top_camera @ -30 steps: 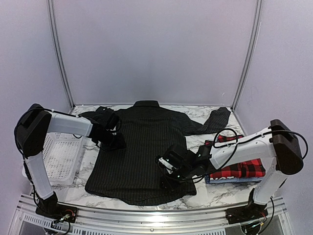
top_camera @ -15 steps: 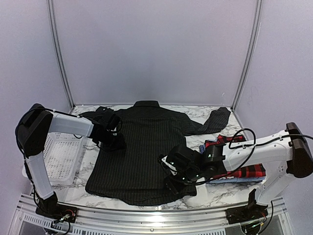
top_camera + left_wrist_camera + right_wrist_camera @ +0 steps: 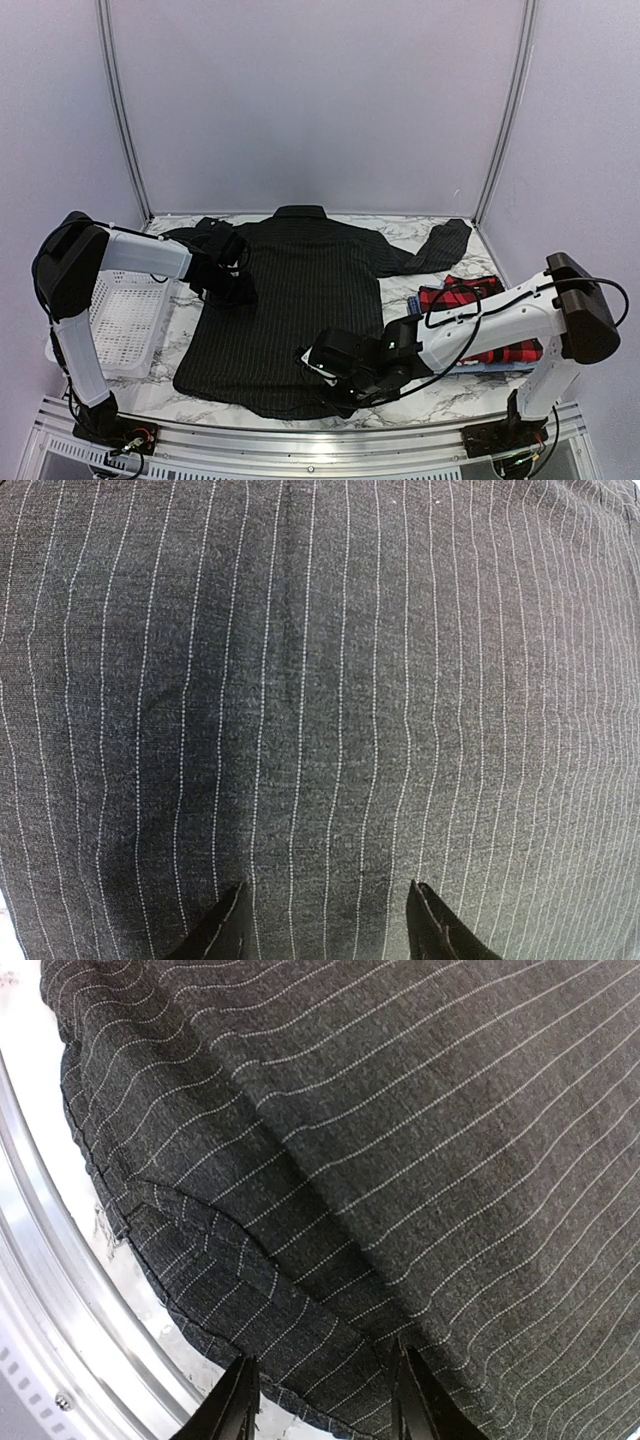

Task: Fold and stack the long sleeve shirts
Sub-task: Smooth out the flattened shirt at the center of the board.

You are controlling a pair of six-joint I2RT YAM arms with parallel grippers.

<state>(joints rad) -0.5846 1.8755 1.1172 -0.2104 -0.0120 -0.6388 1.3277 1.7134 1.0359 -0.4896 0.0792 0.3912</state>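
The black pinstriped long sleeve shirt lies spread flat on the marble table, collar at the far end. One sleeve stretches out to the right. The other is bunched by my left gripper, which stands open on the shirt's left side. In the left wrist view the left gripper hovers over flat cloth with nothing pinched. My right gripper is at the near hem. Its jaws stand apart over the hem's edge. A folded red-and-black plaid shirt lies on a blue one at the right.
A white mesh basket stands at the left edge beside the left arm. An aluminium rail runs along the table's near edge just past the hem. Bare marble shows between the black shirt and the folded pile.
My right arm has swung left and nearer, from the shirt's lower right part to its near hem, and its jaws have narrowed a little. The left arm has not moved.
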